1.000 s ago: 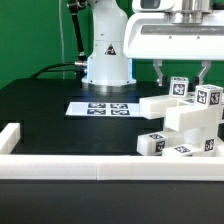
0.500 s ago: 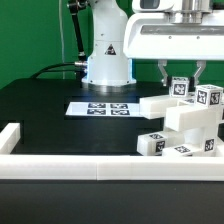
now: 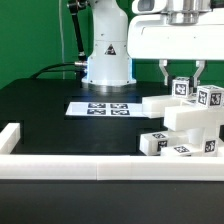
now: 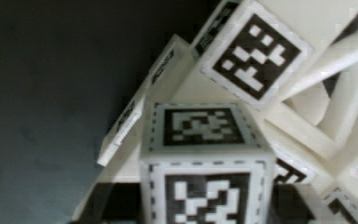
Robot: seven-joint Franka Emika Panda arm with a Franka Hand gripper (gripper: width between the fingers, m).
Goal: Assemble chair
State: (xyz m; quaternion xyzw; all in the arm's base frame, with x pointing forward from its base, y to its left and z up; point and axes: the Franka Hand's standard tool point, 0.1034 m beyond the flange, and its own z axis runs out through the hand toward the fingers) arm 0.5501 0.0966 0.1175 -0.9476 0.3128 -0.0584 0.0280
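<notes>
Closing my end effector [image 3: 180, 78] over the last second, I now have its fingers pinched on the upright tagged post [image 3: 179, 87] of the chair [image 3: 185, 122], which stands on the desk [image 3: 60, 125] against the white border wall [image 3: 100, 165]; the grasp looks ready for seating or adjusting.

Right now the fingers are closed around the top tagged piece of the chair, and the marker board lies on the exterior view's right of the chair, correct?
Not quite. The marker board lies on the exterior view's left of the chair, in front of the robot's base, as the exterior view shows. The rest holds: the fingers are closed around the top tagged piece.
</notes>
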